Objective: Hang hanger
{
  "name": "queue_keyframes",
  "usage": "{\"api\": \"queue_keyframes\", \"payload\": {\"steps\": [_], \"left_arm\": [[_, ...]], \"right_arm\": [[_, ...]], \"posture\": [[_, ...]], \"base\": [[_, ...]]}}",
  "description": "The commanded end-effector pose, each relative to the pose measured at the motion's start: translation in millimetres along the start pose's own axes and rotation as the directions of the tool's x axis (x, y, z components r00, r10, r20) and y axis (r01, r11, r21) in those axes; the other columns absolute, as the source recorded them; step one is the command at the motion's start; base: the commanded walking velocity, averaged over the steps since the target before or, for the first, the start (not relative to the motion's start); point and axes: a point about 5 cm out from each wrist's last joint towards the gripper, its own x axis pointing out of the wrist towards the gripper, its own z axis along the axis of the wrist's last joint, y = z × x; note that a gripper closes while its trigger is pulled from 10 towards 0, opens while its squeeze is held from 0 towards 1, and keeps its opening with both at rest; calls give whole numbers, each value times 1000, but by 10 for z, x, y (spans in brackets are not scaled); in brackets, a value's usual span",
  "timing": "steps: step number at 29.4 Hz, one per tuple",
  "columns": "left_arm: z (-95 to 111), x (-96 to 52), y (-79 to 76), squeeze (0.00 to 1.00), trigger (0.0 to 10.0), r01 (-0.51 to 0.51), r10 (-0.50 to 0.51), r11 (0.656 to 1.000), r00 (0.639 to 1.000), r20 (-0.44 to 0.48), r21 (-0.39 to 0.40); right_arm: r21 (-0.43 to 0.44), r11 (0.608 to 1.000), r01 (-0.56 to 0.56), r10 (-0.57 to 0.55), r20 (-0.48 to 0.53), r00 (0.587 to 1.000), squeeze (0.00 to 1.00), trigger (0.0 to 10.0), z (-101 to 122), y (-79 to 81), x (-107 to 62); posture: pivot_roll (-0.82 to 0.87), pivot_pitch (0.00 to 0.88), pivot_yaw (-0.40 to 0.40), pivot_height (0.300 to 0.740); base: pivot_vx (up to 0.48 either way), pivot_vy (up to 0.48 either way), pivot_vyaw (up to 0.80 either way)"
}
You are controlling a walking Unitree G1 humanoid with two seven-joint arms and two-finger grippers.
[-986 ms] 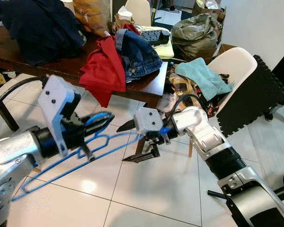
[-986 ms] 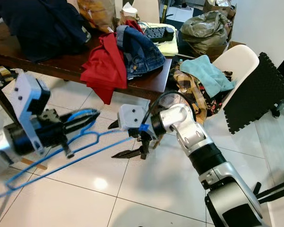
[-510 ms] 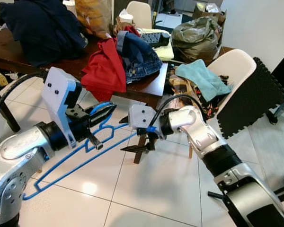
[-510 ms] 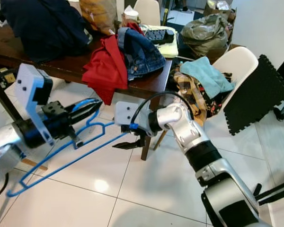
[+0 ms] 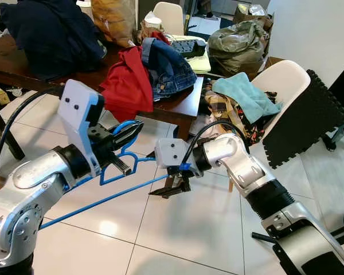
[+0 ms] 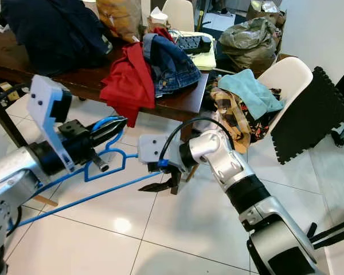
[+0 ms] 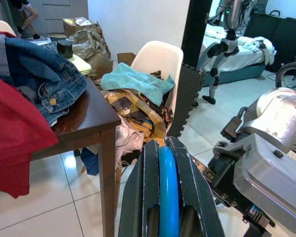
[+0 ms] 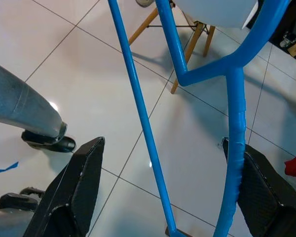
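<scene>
**Hanger carried in the left hand, hanging place not yet found**

The left hand [image 5: 123,133] is closed on the hook end of the blue plastic clothes hanger [image 5: 112,175]; in the left wrist view the blue bar [image 7: 168,190] is seen clamped between the two black fingers [image 7: 142,197]. From that grip the hanger's frame runs down and back over the white tiled floor [image 5: 178,229], its long lower bar stretching across toward the right arm.

The right hand [image 5: 171,189] is held low at the far end of that bar with its fingers spread wide; in the right wrist view the blue bars [image 8: 143,118] pass between the parted fingers [image 8: 76,187], one bar lying against a finger, and nothing is gripped.

Beyond both hands stands the dark wooden counter [image 5: 180,103], heaped with a red garment [image 5: 126,86], a blue denim jacket [image 5: 166,63] and a dark navy coat [image 5: 49,34]. A white moulded chair [image 5: 281,86] draped with a teal cloth [image 5: 246,94] stands beside it.

The carrying step is judged to be in hand. No rail or hook can be made out, so a hanging place has to be located next, and the hook has to be freed enough from the grip to be slipped over it.
</scene>
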Motion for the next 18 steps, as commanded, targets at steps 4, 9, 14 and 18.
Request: {"api": "queue_keyframes", "payload": {"steps": [4, 9, 14, 18], "left_arm": [[-4, 40, -60, 0, 10000, 29, -29, 999, 1000, 3, -13], [-7, 28, -100, 0, 10000, 69, -69, 998, 998, -12, -4], [-25, 3, -177, 0, 10000, 147, -144, 989, 988, -62, 33], [-56, -13, -189, 0, 10000, 174, -166, 983, 980, -108, 63]], "right_arm": [[38, 988, -148, 139, 182, 973, 0, 10000, 152, 137, 48], [19, 974, -227, 214, 267, 940, 0, 10000, 268, 167, 4], [-38, 950, -310, 310, 238, 921, 0, 10000, 318, 192, -27], [-57, 933, -356, 360, 217, 907, 0, 10000, 332, 219, -44]], "posture": [[103, 96, -121, 740], [104, 96, -122, 740], [106, 98, -122, 740], [105, 98, -122, 740]], "base": [[0, 0, 0], [0, 0, 0], [0, 0, 0], [0, 0, 0]]}}
